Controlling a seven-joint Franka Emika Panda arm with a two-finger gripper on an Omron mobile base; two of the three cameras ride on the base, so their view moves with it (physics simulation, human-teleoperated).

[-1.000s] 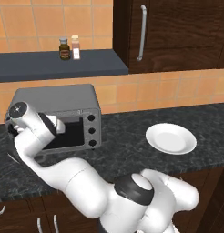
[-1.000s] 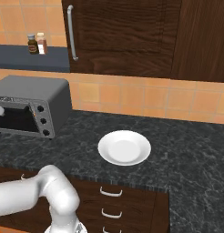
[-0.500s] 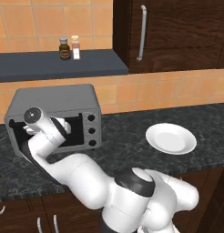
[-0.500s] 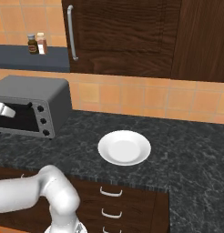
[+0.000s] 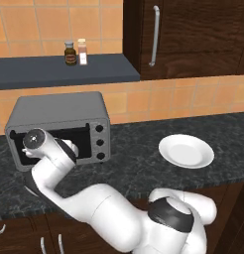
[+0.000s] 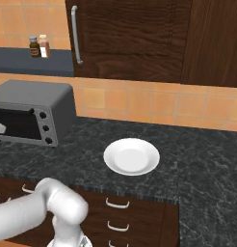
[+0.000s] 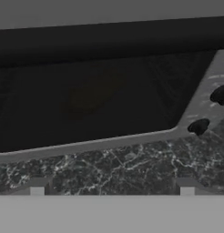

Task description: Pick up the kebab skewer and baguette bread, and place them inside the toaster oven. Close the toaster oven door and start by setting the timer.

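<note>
Claw (image 7: 111,191): two small dark tips set well apart, gripping nothing, low in front of the oven glass and over the black speckled tabletop (image 5: 136,166).
Oven: grey metal box toaster oven (image 5: 59,111) at the left end of the tabletop, with a column of three round black knobs (image 5: 99,142) on its right panel.
Door: grey-framed dark glass toaster oven door (image 7: 86,104), seemingly shut or nearly so, judged from the flat dark pane across the front.
Bread: faint golden long smear (image 7: 89,98) behind the glass, probably the baguette bread inside the oven, but too dim for certainty.
Skewer: thin kebab skewer not possible to make out behind the dark pane; presumably inside too.
Plate: round white plate (image 5: 186,151) with nothing on it, well apart to the right of the oven.
Risk, timer: knobs close together in one column, so easy to catch the wrong one or to slip off a small round knob with tips this wide.
Risk, door: if not fully latched, could swing down again from a brush of the wrist during the move to the panel.
Risk, oven: could slide on the tabletop under a hard sideways push.
Hidden: claw itself covered by the white wrist in the left base view; door latch and handle edge unclear; knob markings too small to read; top knob cut off in the hand view.
</note>
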